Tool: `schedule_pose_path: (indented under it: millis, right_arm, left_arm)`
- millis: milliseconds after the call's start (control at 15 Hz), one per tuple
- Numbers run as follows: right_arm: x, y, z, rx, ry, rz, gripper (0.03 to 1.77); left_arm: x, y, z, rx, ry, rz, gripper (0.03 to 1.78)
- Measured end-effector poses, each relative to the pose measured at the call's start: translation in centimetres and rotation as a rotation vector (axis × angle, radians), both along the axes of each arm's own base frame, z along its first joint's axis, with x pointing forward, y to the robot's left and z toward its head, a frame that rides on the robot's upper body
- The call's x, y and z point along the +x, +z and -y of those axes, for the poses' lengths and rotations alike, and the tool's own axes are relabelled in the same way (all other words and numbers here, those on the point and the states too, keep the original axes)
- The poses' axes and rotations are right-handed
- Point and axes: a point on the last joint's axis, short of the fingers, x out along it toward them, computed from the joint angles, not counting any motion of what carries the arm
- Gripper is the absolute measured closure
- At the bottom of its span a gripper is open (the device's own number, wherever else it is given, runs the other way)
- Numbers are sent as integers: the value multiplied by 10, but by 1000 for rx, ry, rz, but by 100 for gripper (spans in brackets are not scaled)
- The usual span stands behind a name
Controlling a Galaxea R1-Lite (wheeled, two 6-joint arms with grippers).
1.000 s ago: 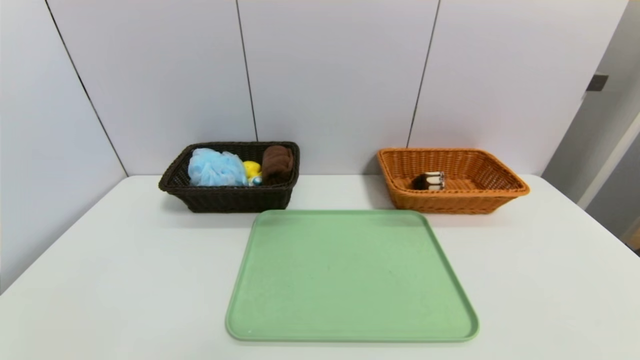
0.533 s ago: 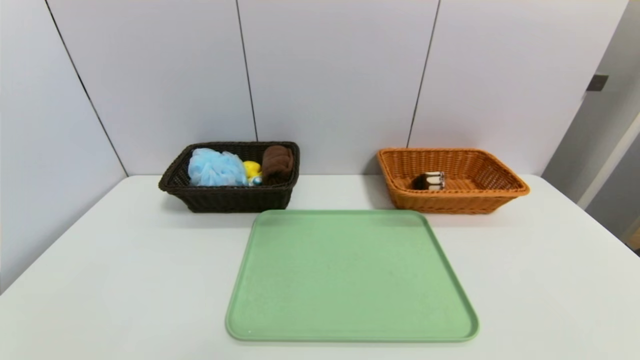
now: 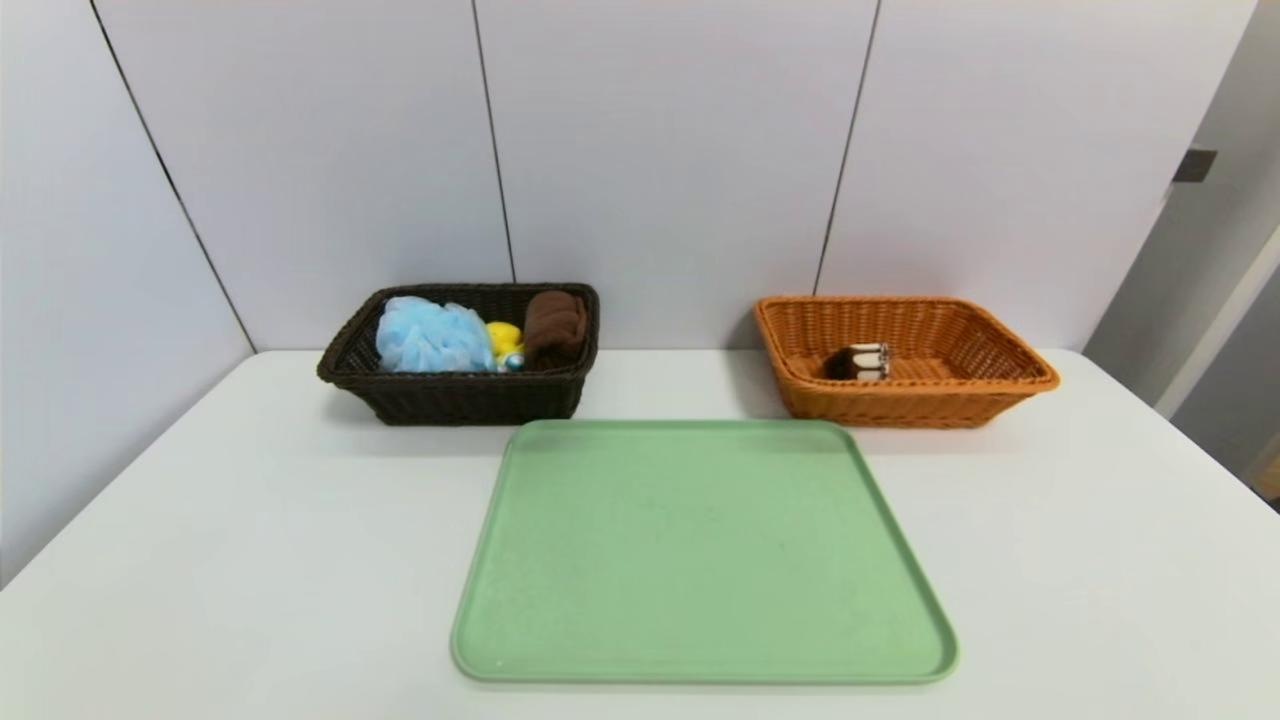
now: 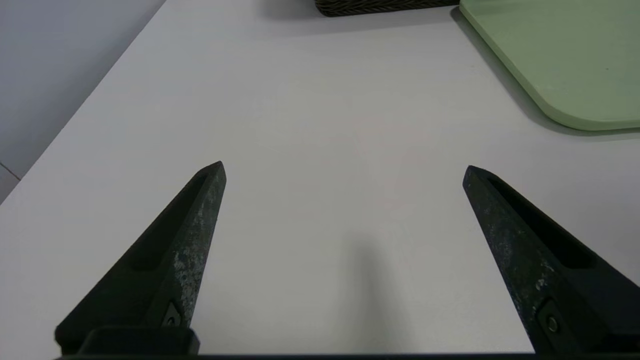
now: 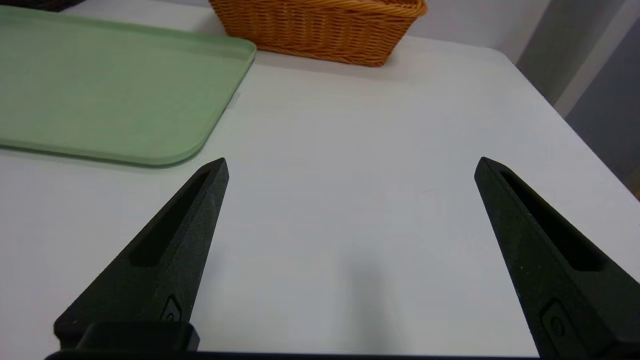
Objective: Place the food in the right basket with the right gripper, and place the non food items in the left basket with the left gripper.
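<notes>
The dark woven left basket (image 3: 455, 395) at the back left holds a blue bath pouf (image 3: 425, 338), a yellow toy (image 3: 503, 340) and a brown rolled cloth (image 3: 555, 325). Inside the orange wicker right basket (image 3: 985, 385) lies a brown-and-white food item (image 3: 858, 362). Neither arm shows in the head view. My left gripper (image 4: 342, 167) hangs open over bare table, left of the tray, with nothing between its fingers. Over bare table to the right of the tray, my right gripper (image 5: 350, 162) also stands open and empty, the right basket (image 5: 320, 25) ahead of it.
A flat green tray (image 3: 700, 545) lies in the middle of the white table (image 3: 200, 560) with nothing on it; its corner shows as the tray (image 4: 560, 60) and the tray (image 5: 100, 90) in the wrist views. Grey wall panels stand behind the baskets.
</notes>
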Motion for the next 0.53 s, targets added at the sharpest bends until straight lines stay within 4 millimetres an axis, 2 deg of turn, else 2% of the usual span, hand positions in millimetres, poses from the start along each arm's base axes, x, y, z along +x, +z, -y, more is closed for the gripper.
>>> schedule_pose_path:
  millis: [533]
  right_arm:
    - [0,-1,0,61,-14,1,10]
  left_arm:
    - [0,0,0,-3,0,0,12]
